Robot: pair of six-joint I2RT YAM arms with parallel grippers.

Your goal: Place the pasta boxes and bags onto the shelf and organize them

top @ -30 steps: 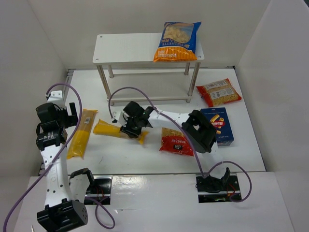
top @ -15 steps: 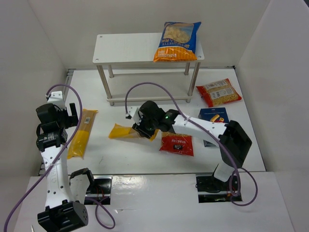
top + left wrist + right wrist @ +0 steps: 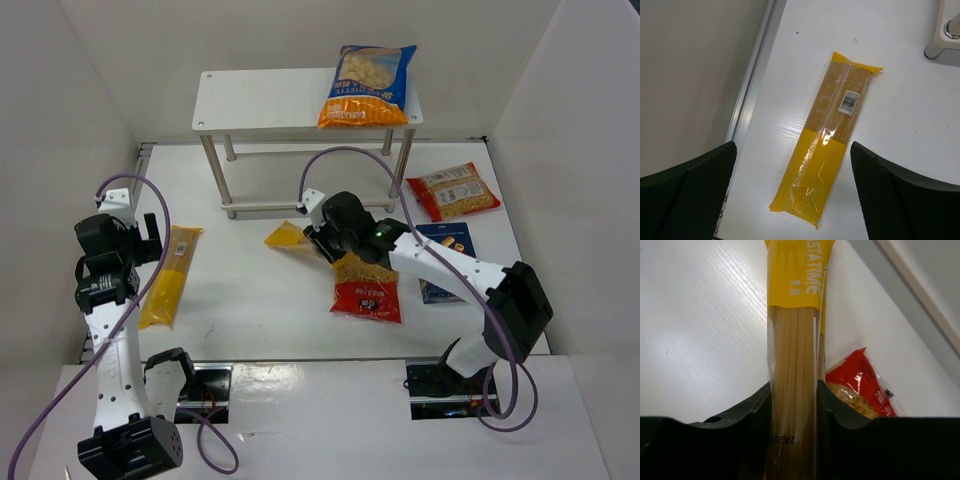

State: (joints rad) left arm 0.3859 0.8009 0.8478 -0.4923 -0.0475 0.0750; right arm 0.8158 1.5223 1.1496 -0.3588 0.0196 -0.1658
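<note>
White tabletop [image 3: 260,300] boxed in by plain white walls [image 3: 90,80]. Held aloft just in front of the shelf [image 3: 290,100]: 1 yellow spaghetti bag [image 3: 792,330]. Probably light, stiff lengthwise yet brittle, with slick film; best taken mid-length. Long axis roughly level, visible end pointing left. Pinched across its width by right gripper [image 3: 793,390], jaws part-closed. Left gripper [image 3: 792,147] spread wide, holding nothing, above 2nd spaghetti bag [image 3: 827,150].

White tube links and chunky black joint housings on both the left arm [image 3: 108,340] and the right arm [image 3: 450,266]. Purple cable [image 3: 132,176] looped along each, down to black bases at the near edge of the table [image 3: 250,300]. Small green light on the right wrist housing. Black left pincer [image 3: 792,145] with mesh-textured finger pads [image 3: 700,190]; black right pincer [image 3: 792,405], smooth, inner edges curved.
</note>
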